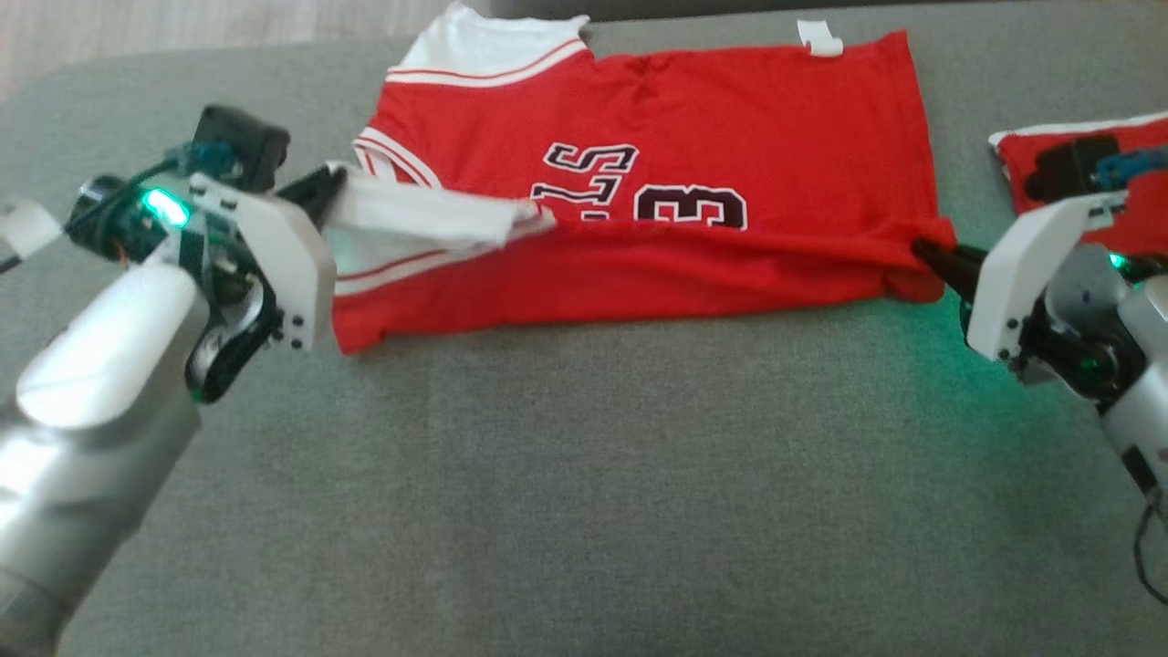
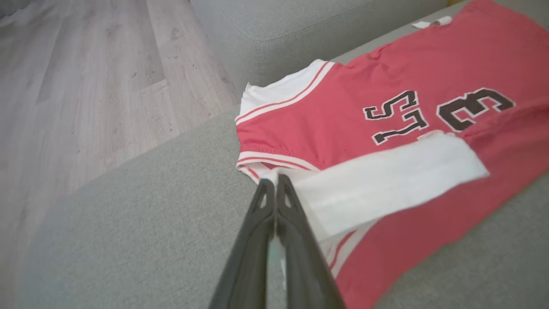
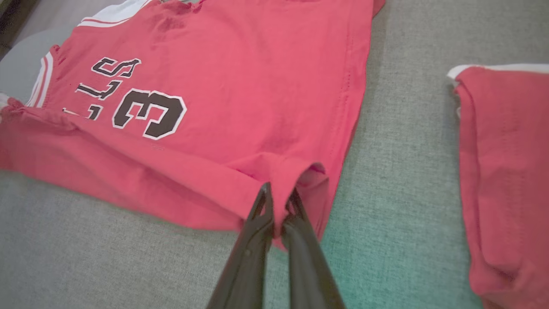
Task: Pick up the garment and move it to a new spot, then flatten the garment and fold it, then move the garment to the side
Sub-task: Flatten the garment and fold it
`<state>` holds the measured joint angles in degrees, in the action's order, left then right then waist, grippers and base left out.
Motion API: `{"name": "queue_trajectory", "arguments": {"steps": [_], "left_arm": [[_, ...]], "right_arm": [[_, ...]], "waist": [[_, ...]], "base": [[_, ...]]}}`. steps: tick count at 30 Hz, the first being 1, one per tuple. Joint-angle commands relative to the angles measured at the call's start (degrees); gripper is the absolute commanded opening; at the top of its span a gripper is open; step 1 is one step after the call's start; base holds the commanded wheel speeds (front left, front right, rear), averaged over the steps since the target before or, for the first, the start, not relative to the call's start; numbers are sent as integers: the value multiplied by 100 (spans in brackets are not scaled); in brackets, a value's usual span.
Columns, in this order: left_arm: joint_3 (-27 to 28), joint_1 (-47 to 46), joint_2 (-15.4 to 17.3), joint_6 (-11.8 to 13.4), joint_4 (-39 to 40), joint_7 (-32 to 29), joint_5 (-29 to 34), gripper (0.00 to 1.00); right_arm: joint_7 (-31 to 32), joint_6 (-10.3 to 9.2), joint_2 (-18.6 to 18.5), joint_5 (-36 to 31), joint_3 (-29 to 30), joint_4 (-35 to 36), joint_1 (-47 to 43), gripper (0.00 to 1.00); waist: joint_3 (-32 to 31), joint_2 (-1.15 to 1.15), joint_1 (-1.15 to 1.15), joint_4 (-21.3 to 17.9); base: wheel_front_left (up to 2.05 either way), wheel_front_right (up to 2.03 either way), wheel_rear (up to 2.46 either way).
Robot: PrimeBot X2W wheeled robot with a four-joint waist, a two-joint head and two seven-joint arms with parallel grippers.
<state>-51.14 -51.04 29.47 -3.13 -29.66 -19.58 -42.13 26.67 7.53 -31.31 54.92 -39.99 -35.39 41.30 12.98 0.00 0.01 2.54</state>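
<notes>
The left gripper [image 2: 274,182] is pinched shut on the white edge of the red shirt [image 1: 730,128]. The right gripper [image 3: 279,193] pinches its red corner. Another red cloth [image 3: 502,171], maybe folded, lies near.

Left end effector [image 2: 274,180] clamped; right [image 3: 279,191] seemingly too.

On sofa [image 1: 584,474]: garment [image 1: 693,119] centre-back, second garment [image 3: 506,171] at right, apart; floor [image 1: 137,27] behind left.

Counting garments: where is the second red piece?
Second red piece: head view's far right, on the cushion beside the right gripper, apart from the jersey.
</notes>
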Motion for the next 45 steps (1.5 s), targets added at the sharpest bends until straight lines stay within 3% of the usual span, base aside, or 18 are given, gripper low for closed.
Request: {"name": "queue_trajectory", "arguments": {"steps": [1, 7, 8, 9, 10, 13, 19, 23, 26, 29, 33, 38, 40, 45], "left_arm": [[221, -371, 166, -19, 61, 38, 65, 0], [32, -733, -89, -171, -611, 175, 265, 0], [24, -787, -139, -166, -703, 264, 305, 19], [30, -839, -197, -113, -792, 401, 360, 100], [45, -886, -261, -43, -881, 571, 417, 100], [175, -1049, -449, 221, -1098, 1341, 581, 100], [686, -1174, -852, 737, -1278, 3198, 625, 100], [1181, -909, -1059, 998, -932, 3448, 605, 100], [1725, -357, -1143, 1243, -104, 3455, 915, 100], [2105, 436, -1266, 1454, 658, 3456, 1323, 100], [2501, 1537, -1510, 1609, 1343, 3457, 1744, 100], [2928, 2792, -1797, 1537, 1709, 3457, 2090, 100], [3129, 3334, -1951, 1425, 1709, 3457, 2236, 100], [3452, 3686, -2144, 1214, 1663, 3458, 2490, 100]], "right_arm": [[-70, -4, -47, -44, 18, 105, 157, 0], [-208, -4, 140, -112, -99, -62, 452, 0], [-258, -4, 159, -140, -118, -99, 502, 0], [-409, -4, 168, -225, -133, -115, 570, 78], [-558, -4, 203, -251, -101, -173, 616, 100], [-1222, -4, 336, -298, 68, -274, 777, 100], [-3160, -4, 683, -682, 550, -538, 953, 100], [-4054, -4, 1046, -1107, 1018, -737, 850, 100], [-4158, -4, 1265, -1864, 1622, -481, 638, 100], [-4163, -4, 1757, -2686, 2668, 315, -99, 100], [-4165, -4, 2478, -3773, 3577, 1263, -1328, 100], [-4166, -4, 2811, -4411, 3976, 1964, -2510, 100], [-4166, -4, 2837, -4354, 3926, 2155, -2995, 100], [-4166, -4, 2841, -4161, 3796, 2293, -3347, 100]], "waist": [[54, 0, -1, -42], [247, 0, -1, -161], [277, 0, -1, -174], [303, 0, -1, -183], [323, 0, -1, -189], [369, 0, -1, -197], [229, 0, -1, -140], [6, 0, -1, -92], [-148, 0, -1, -68], [-306, 0, -1, -45], [-510, 0, -1, -8], [-688, 0, -1, 3], [-749, 0, -1, 11], [-784, 0, -1, 8]], "base": [[0, 0, 0], [0, 0, 0], [0, 0, 0], [0, 0, 0], [0, 0, 0], [0, 0, 0], [0, 0, 0], [0, 0, 0], [0, 0, 0], [0, 0, 0], [0, 0, 0], [0, 0, 0], [0, 0, 0], [0, 0, 0]]}}
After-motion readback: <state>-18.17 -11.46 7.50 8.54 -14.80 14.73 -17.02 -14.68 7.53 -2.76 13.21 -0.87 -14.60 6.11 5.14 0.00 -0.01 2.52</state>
